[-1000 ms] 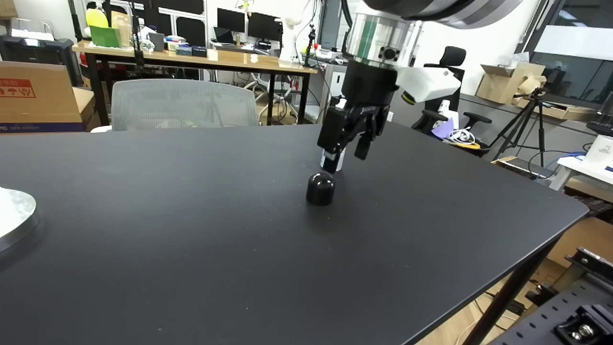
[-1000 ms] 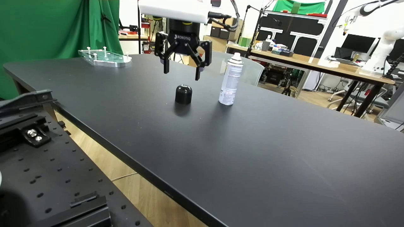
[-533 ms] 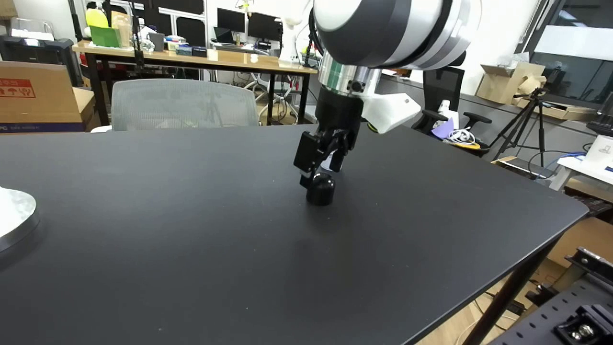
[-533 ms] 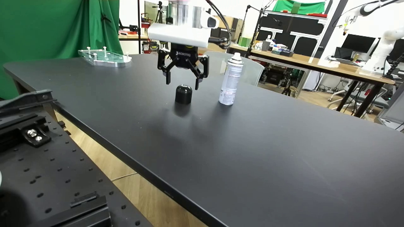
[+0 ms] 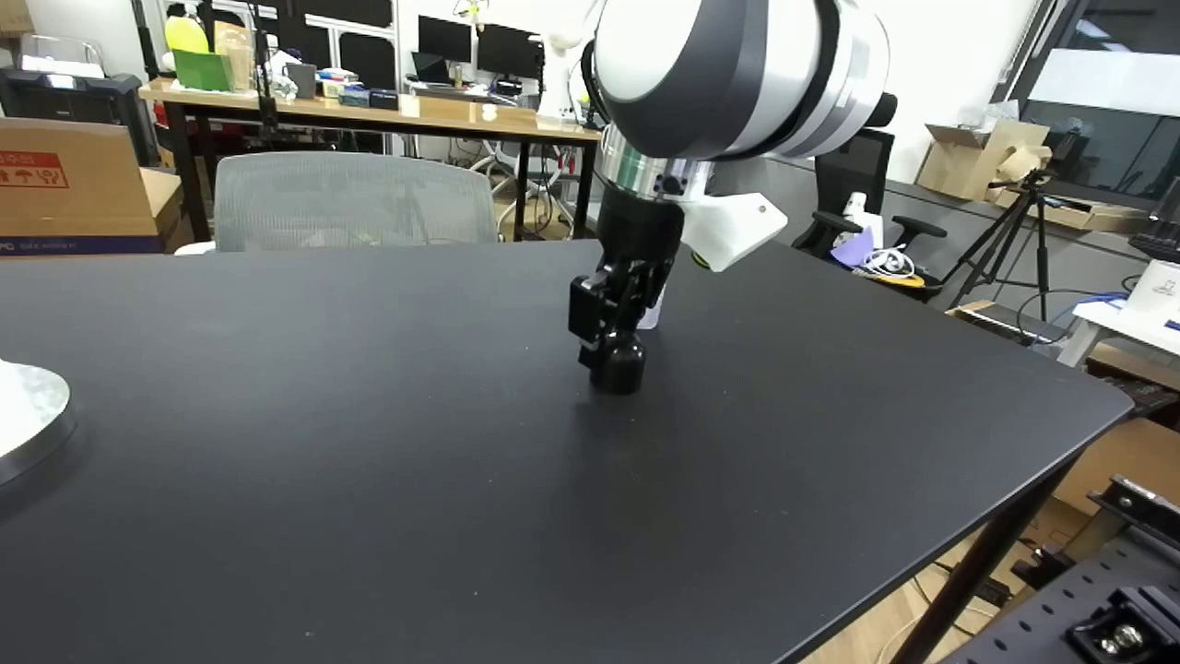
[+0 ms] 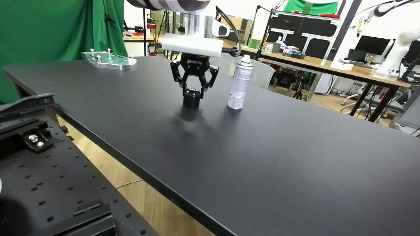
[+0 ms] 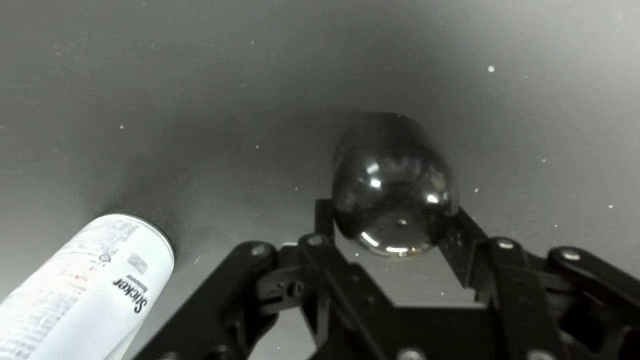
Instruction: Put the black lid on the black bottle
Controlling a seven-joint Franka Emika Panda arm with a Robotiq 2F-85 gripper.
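A matte black bench (image 6: 295, 157) spans an exterior view, a green cloth curtain (image 6: 59, 31) behind its left end. Rightward, the black two-fingered gripper (image 6: 193, 95) is partly closed, clasping both sides of the glossy black rounded lid (image 6: 191, 102), dome up at bench level; farther right, near but apart, the slim white printed cylindrical bottle (image 6: 240, 84) stands upright
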